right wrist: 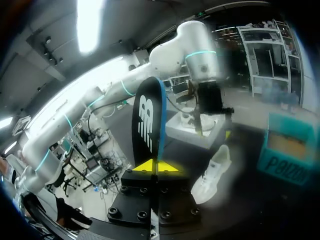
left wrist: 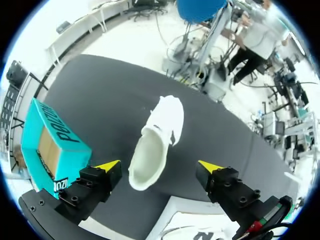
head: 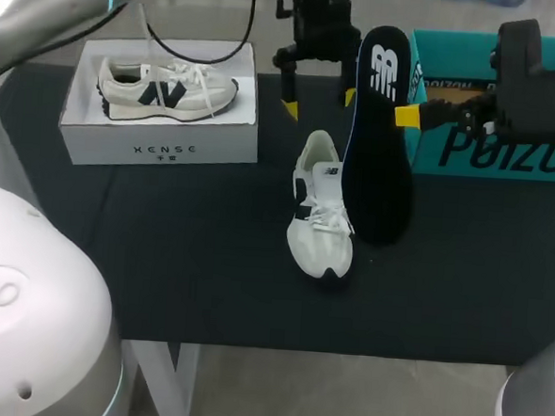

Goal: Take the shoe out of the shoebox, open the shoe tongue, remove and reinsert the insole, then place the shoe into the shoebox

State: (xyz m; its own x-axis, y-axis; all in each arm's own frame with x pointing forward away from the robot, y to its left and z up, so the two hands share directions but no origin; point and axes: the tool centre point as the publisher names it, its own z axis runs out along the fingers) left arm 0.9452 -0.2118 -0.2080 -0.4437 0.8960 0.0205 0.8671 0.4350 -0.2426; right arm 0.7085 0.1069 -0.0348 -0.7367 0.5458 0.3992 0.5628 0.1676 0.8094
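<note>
A white shoe lies on the black table mat, toe toward the front; it also shows in the wrist views. Its black insole with a blue edge hangs upright just right of the shoe. My right gripper is shut on the insole's edge, yellow tips pressed together. My left gripper hovers open above and behind the shoe's heel, nothing between its fingers. The teal shoebox stands at the back right.
A white box holding a second white sneaker sits at the back left. The teal shoebox is beside my right gripper. Bare black mat stretches in front of the shoe.
</note>
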